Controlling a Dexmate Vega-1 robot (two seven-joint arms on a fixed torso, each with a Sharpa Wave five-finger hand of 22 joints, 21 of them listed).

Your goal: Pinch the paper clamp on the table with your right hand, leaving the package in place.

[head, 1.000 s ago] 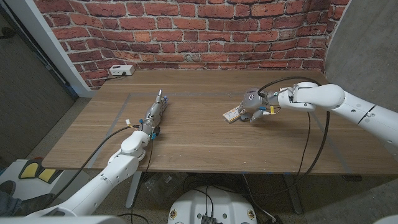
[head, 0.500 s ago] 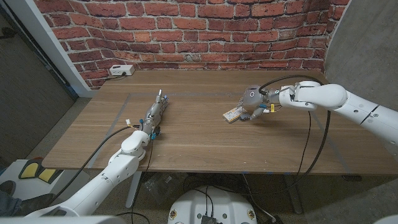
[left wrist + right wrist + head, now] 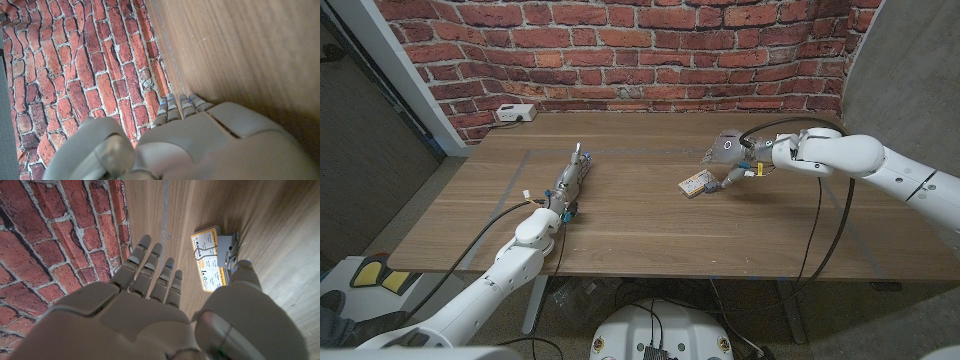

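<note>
The right hand (image 3: 728, 160) hovers just above the table (image 3: 640, 220) with fingers (image 3: 150, 272) spread, holding nothing. Just beside its thumb (image 3: 240, 277) lies the package (image 3: 694, 184), the paper clamp (image 3: 227, 247) clipped on it. The left hand (image 3: 570, 180) stays outstretched, well apart

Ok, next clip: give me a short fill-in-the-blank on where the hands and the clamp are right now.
1. The paper clamp is clipped onto the ____.
2. The right hand holds ____.
3. The left hand is stretched out above the ____.
4. The cloth behind the table is printed to look like ____.

Missing words: package; nothing; table; brick
</note>
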